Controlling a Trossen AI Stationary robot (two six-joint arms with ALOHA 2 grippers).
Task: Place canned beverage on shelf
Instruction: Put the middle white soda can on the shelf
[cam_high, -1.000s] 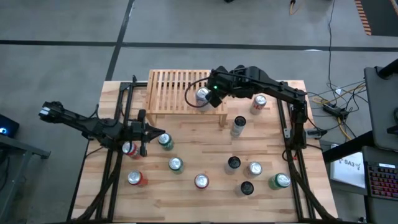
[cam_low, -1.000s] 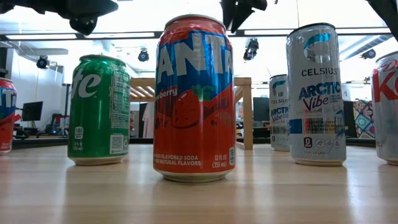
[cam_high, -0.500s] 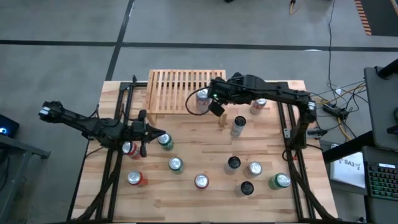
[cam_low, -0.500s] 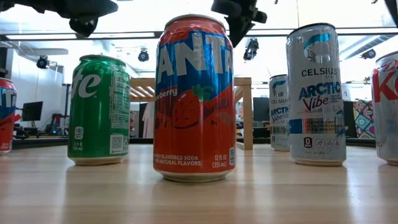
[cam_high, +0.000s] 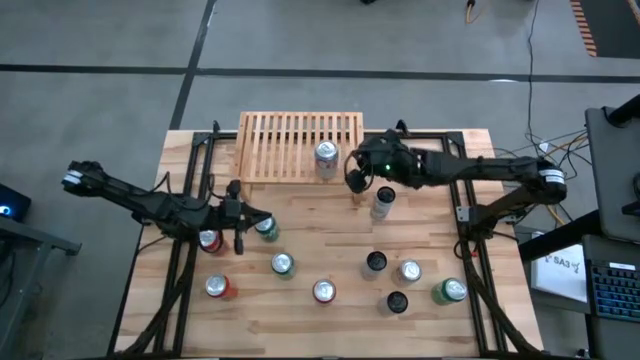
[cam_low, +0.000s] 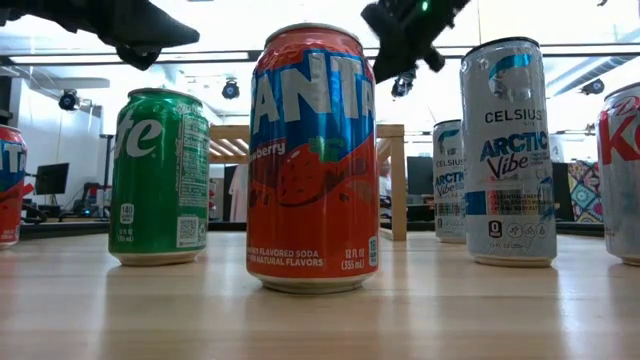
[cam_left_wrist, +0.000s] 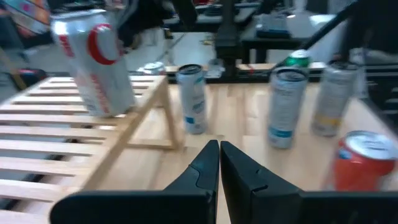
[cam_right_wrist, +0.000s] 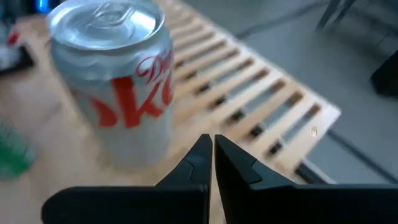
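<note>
The shelf (cam_high: 290, 145) is a light-wood slatted rack at the table's far edge. A silver Diet Coke can (cam_high: 326, 156) stands upright on its base on the slats (cam_right_wrist: 249, 93), near the shelf's right end. My right gripper (cam_high: 352, 179) is shut and holds nothing, hanging just right of that can (cam_right_wrist: 115, 81) and clear of it. My left gripper (cam_high: 258, 217) is also shut and holds nothing. It hovers at the table's left, above a green can (cam_high: 266, 229), and points right, across the table.
Several more cans stand on the plank table: a red one (cam_high: 208, 238) under the left arm, a tall silver one (cam_high: 383, 201) near my right gripper, and others along the near half (cam_high: 323, 291). In the low view a Fanta can (cam_low: 312, 160) is closest.
My right gripper has sunk lower beside the silver can and turned. The can stays upright on the shelf.
</note>
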